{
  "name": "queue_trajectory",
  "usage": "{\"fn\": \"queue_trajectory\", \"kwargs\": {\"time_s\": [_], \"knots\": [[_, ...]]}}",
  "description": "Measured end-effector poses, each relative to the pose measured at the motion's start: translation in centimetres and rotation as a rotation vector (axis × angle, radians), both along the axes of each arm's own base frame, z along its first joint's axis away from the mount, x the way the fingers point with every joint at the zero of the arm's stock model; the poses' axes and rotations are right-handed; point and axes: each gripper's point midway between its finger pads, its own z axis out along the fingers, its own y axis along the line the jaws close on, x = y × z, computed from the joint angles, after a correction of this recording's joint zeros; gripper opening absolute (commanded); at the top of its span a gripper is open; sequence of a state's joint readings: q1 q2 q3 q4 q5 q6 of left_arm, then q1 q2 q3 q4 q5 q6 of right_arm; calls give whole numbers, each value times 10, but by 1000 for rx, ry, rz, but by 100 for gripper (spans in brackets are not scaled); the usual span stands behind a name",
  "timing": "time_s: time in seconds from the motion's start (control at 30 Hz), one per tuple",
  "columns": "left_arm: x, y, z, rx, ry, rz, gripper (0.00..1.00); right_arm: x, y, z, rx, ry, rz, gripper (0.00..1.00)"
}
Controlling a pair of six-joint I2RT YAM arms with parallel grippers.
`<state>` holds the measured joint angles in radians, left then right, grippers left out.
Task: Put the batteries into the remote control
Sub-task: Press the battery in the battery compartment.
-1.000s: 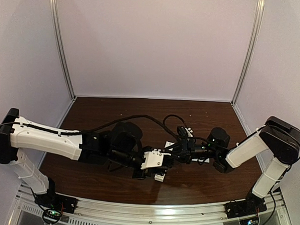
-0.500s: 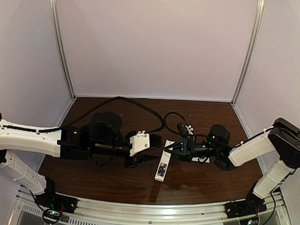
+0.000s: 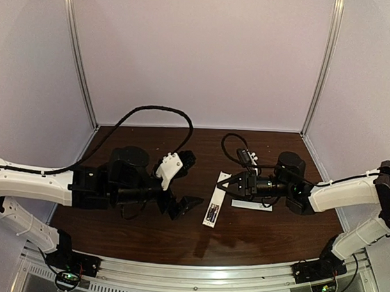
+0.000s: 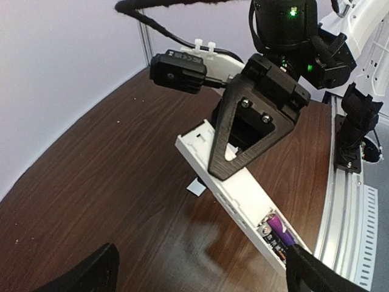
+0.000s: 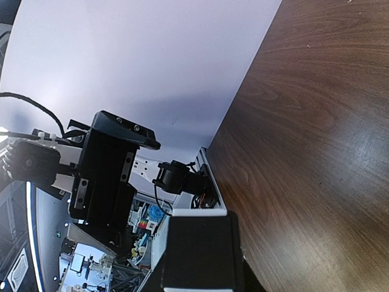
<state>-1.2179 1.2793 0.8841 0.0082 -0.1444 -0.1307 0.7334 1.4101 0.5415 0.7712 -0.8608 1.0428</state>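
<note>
Dark wooden table, remote control held in the air, long axis near-to-far; right gripper gripping its far end, left gripper gaping wide alongside

The 2 arms stretch low and inward — left gripper fingers spread wide, right gripper fingers clamped on the remote control.

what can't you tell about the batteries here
- second battery: left wrist view shows only the purple battery clearly in the remote control; beside it, too small
- top view: remote control's contents too small to read
</note>
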Motion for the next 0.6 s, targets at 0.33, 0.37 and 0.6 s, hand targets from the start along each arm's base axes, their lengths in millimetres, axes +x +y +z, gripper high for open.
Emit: {"fn": "queue_trajectory", "kwargs": {"time_s": [0.33,0.37,0.6], "knots": [[-9,-33,-40,-3,212,-62,81,4,0,3,-23,-35,-16,0],[-8,-35,-44,1,229,-62,79,4,0,4,-21,-38,-16,0],[4,-39,-49,-26,310,-44,71,4,-3,13,-7,-58,-28,0]]}}
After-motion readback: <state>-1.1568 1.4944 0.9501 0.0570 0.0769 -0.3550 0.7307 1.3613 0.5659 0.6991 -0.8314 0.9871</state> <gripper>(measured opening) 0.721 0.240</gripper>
